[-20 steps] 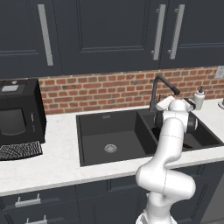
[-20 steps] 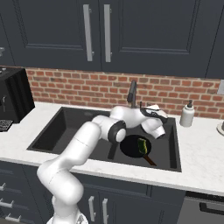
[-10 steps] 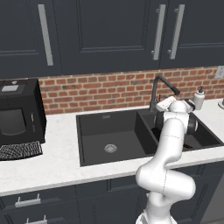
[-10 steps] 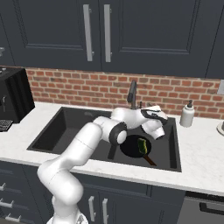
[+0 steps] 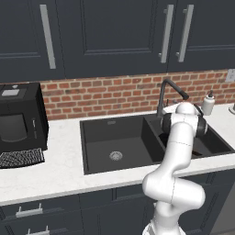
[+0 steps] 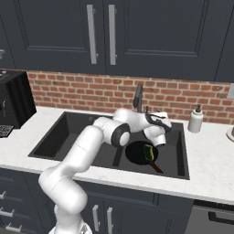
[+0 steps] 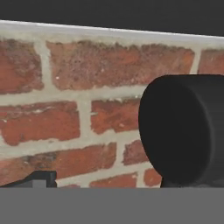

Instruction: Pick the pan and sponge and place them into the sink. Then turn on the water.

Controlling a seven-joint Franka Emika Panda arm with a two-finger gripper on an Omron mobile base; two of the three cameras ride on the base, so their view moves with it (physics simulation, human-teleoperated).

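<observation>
The gripper (image 6: pixel 161 137) hangs with its jaws spread wide and nothing between them, over the right basin of the sink (image 6: pixel 55 139), close in front of the faucet (image 6: pixel 138 97). In the hand view a dark rounded body, seemingly part of the faucet (image 7: pixel 183 129), stands right before the hand against the brick wall (image 7: pixel 65 105); one dark fingertip (image 7: pixel 39 178) shows at lower left.

Below the gripper the pan (image 6: pixel 139 153) lies flat in the right basin, its handle pointing toward the front right corner. The sponge (image 6: pixel 149 152) rests on the pan's inner face, green top upward. Both look already placed, so I judge the water step to be in hand.

The faucet is a stiff, fixed metal piece, likely smooth and slippery. Its lever cannot be made out clearly here; it would want a push or a firm pinch near its free end rather than on the round neck. The pan is rigid and fairly heavy, best held by the handle. The sponge is soft and light.

Against the earlier frames, the arm, pan and sponge sit almost unchanged; the hand seems at most a shade nearer the faucet. A white soap dispenser (image 6: pixel 195 120) stands on the bench (image 6: pixel 205 160) to the right.
</observation>
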